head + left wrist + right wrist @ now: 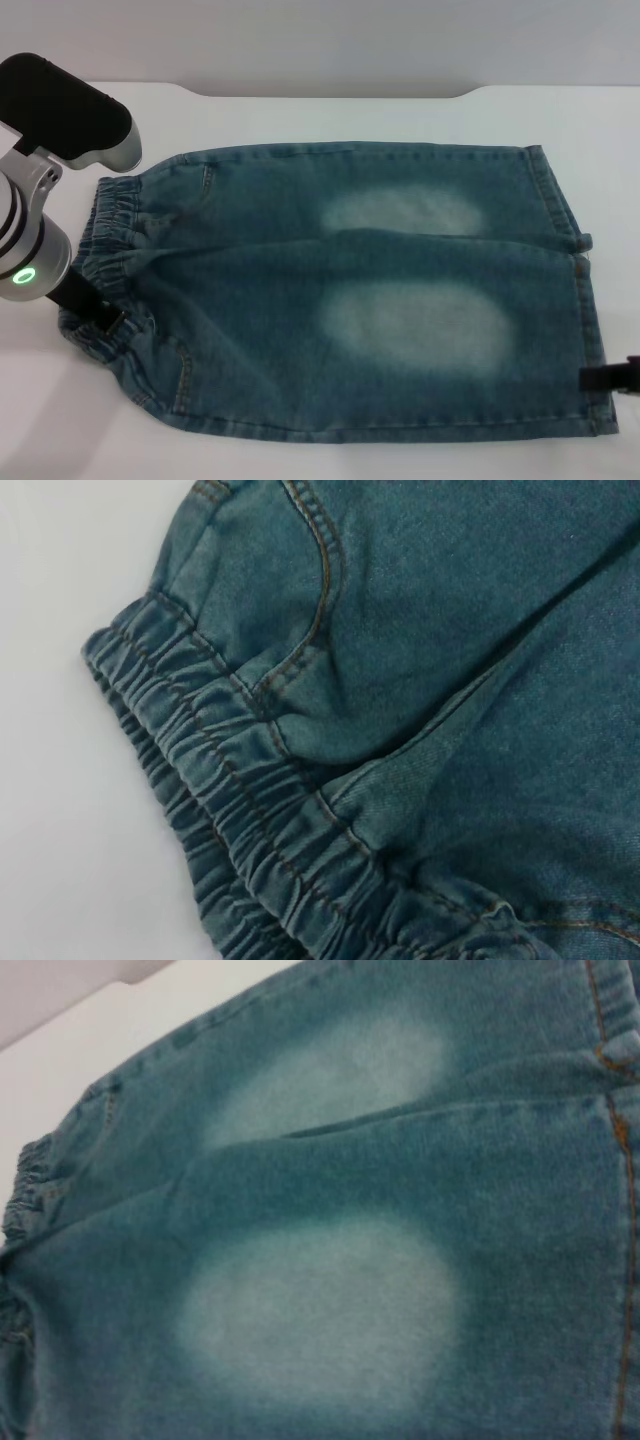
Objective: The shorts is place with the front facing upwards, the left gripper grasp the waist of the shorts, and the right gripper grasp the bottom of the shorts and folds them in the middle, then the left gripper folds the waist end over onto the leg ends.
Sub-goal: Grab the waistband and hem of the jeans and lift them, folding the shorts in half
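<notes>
Shorts [350,290] lie flat on the white bench [300,110], front up, waist to the robot's left and leg ends to its right.

At the far left in the head view, the left arm [30,230] comes down over the waist [110,250]. Its silver wrist shows a green light, and the black left claw [95,305] reaches onto the near part of the puckered band, touching the denim. Whether that claw is wide, narrow or gripping the cloth I cannot tell, since only a dark strip of it shows past the wrist. The left wrist view shows the gathered elastic band [230,810] running slantwise beside bare bench, with a curved pocket seam [310,610] just beside it.

Across the middle, each leg has a pale faded patch, and the two legs meet along a soft crease.

At the right, the leg ends [575,260] lie straight with double stitching. The right claw [612,378] sits at the near corner of the hem, just at the picture's edge; it looks narrow, perhaps touching the cloth, but its grip cannot be told.
</notes>
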### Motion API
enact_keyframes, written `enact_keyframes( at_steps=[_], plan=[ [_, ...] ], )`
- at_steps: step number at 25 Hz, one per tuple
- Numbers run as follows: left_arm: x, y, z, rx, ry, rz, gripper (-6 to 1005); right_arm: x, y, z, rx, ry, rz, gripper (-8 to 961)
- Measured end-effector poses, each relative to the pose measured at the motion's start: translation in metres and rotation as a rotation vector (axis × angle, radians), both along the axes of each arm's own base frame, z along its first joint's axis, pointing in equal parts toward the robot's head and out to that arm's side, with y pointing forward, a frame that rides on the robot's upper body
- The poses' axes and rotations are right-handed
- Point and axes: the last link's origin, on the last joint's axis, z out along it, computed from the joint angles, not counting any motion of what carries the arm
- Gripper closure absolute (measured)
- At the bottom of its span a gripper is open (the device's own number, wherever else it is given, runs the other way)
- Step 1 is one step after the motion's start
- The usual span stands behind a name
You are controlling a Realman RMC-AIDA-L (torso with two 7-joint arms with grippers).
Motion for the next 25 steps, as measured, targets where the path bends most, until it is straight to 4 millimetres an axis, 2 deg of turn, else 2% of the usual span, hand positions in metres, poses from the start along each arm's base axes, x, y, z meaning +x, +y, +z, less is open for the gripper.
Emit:
enact_keyframes(
  at_steps=[2, 7, 15, 23, 25],
  plan=[
    [0.000, 0.000, 0.000, 0.001, 0.000, 0.000, 952, 0.001, -0.001, -0.003, -0.020, -0.020, 0.000, 955],
    [-0.001, 0.000, 0.000, 0.000, 0.000, 0.003, 952, 0.007, -0.004, -0.004, -0.021, -0.028, -0.030, 888],
    [0.004, 0.002, 0.000, -0.004, 0.004, -0.002, 951, 0.016, -0.006, 0.004, 0.005, -0.036, -0.077, 579],
    [0.009, 0.003, -0.001, -0.016, 0.011, -0.014, 951, 0.020, -0.008, 0.001, -0.002, -0.029, -0.101, 266],
    [0.010, 0.003, -0.002, -0.019, 0.013, -0.017, 951, 0.021, -0.008, 0.000, -0.003, -0.026, -0.106, 269]
  ],
)
